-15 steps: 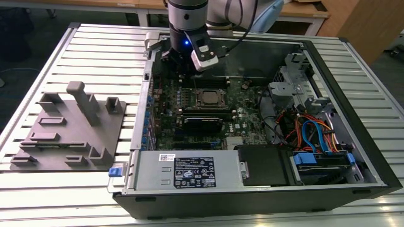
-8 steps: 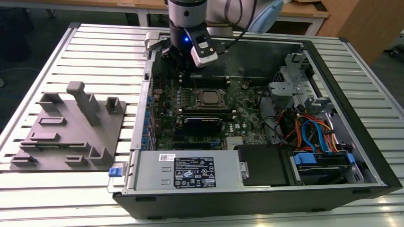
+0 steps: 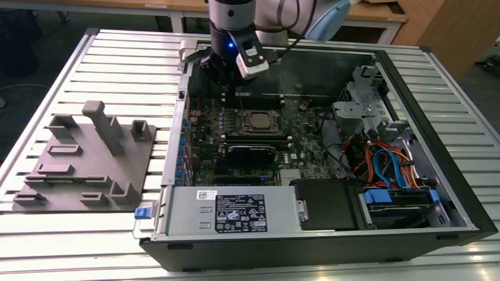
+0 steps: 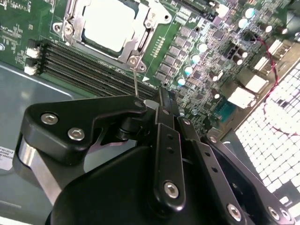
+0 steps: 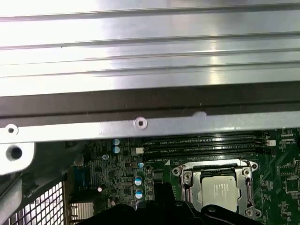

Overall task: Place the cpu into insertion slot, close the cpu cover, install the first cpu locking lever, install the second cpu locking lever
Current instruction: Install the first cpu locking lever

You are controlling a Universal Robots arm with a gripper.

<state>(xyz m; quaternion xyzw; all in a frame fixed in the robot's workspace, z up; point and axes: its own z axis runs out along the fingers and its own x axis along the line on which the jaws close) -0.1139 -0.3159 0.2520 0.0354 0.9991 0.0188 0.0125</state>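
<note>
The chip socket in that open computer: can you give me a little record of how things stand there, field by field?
cpu: seated in the insertion slot, silver top up
cpu cover: down flat, framing the cpu
gripper: hangs over the motherboard, just beside the slot
locking lever: thin wire rising from the cover's corner up to the gripper

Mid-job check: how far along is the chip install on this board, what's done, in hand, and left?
Done: the chip sits seated in the board, and the metal cover lies flat around it. In hand: the gripper hangs close by the cover's corner, where a thin lever rod stands up towards it. Left: that lever looks unlatched; I cannot tell how the other lever stands.
</note>
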